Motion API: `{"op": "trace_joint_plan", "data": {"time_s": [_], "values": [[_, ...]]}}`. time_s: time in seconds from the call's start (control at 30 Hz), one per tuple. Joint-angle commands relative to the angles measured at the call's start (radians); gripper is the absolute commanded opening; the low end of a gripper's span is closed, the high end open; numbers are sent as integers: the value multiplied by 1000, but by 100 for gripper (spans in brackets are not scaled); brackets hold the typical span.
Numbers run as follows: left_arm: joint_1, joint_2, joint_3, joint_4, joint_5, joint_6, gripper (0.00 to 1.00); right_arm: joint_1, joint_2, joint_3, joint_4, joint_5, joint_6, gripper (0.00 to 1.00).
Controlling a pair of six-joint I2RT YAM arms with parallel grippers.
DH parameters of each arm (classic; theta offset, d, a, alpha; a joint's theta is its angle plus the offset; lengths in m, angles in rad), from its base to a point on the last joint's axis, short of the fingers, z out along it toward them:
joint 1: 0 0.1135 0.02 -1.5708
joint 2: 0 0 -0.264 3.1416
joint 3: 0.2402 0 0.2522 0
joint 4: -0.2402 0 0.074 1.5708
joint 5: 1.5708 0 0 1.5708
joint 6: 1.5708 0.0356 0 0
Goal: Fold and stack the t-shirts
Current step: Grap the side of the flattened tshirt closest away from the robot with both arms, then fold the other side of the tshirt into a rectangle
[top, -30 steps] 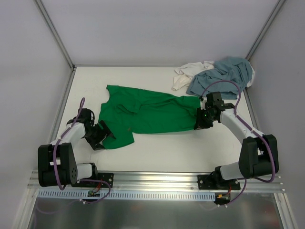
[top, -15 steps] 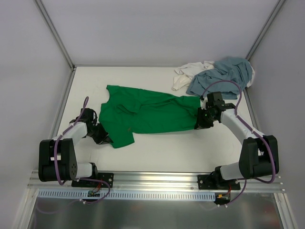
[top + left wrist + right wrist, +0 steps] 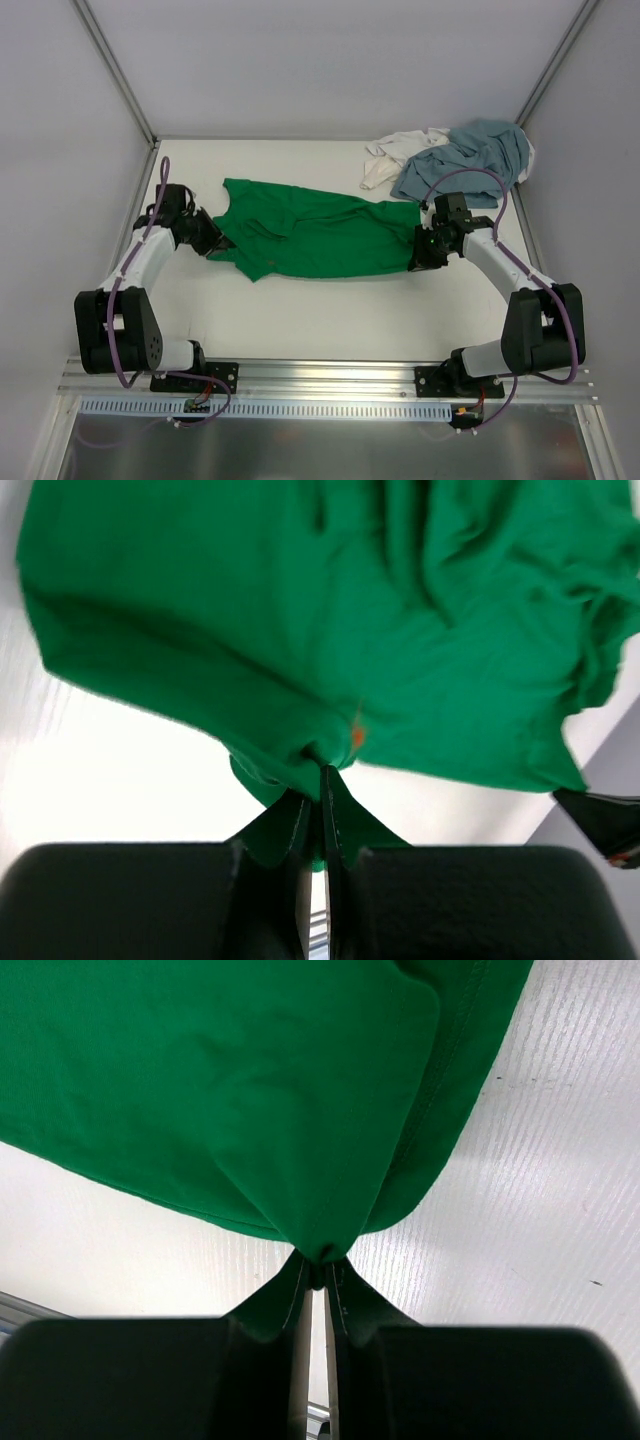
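Observation:
The bright green t-shirt (image 3: 310,238) lies stretched across the middle of the table, held at both ends. At its left end my left gripper (image 3: 212,243) is shut on a pinch of the green cloth (image 3: 330,630), whose hem bunches between the jaws. My right gripper (image 3: 422,255) is shut on the shirt's right edge (image 3: 250,1090), with the fabric gathered into a point at the fingertips. A dusty grey-blue t-shirt (image 3: 465,158) and a white t-shirt (image 3: 395,155) lie crumpled together at the back right corner.
Grey walls with metal corner posts (image 3: 115,75) close in the white table (image 3: 330,310) on three sides. A metal rail (image 3: 330,378) carrying both arm bases runs along the near edge.
My left gripper closed on the green shirt's lower left corner and carried it up and back toward the far left, folding that part over. The right arm has stayed still.

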Motion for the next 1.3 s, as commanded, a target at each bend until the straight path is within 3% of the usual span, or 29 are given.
{"op": "trace_joint_plan", "data": {"time_s": [0.0, 0.87, 1.27], "values": [[-8, 49, 103, 3, 46, -38, 0, -9, -27, 11, -8, 7, 3, 0], [-16, 255, 364, 17, 130, -98, 0, -9, 99, 201, -36, 8, 14, 1], [-17, 434, 539, 54, 144, -135, 0, -10, 127, 208, -32, 5, 21, 1]]}}
